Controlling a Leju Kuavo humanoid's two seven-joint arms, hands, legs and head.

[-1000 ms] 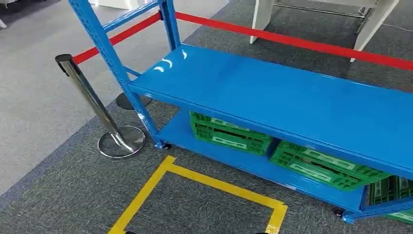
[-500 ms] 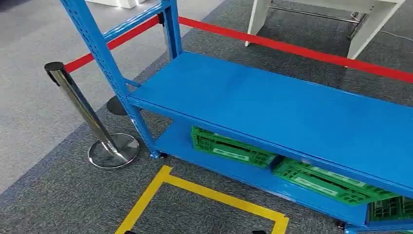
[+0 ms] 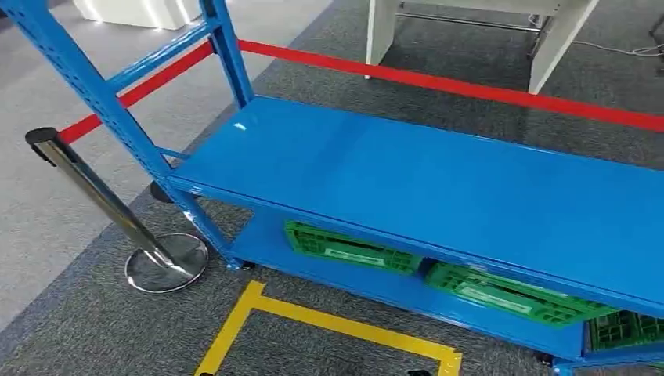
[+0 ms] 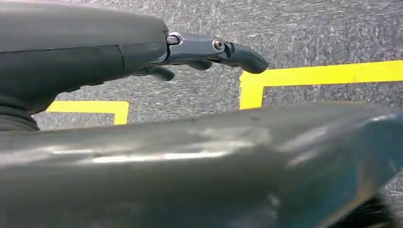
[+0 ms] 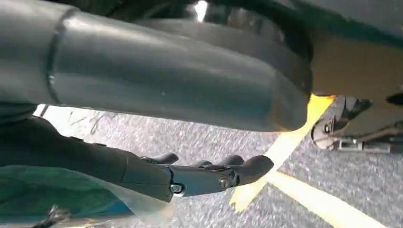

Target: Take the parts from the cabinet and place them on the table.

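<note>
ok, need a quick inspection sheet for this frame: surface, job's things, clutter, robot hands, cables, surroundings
Surface: glossy blue metal shelf top, bare.
Job's things: green slotted plastic crates on the blue lower shelf; their contents cannot be seen.
Clutter: nothing seen.
Robot hands: left robot hand and right robot hand hang over the carpet, holding nothing, fingers only slightly curled.
Cables: thin cable on the floor at far right.
Surroundings: grey carpet, yellow floor tape, chrome stanchion post, red barrier belt, white table legs behind.
</note>
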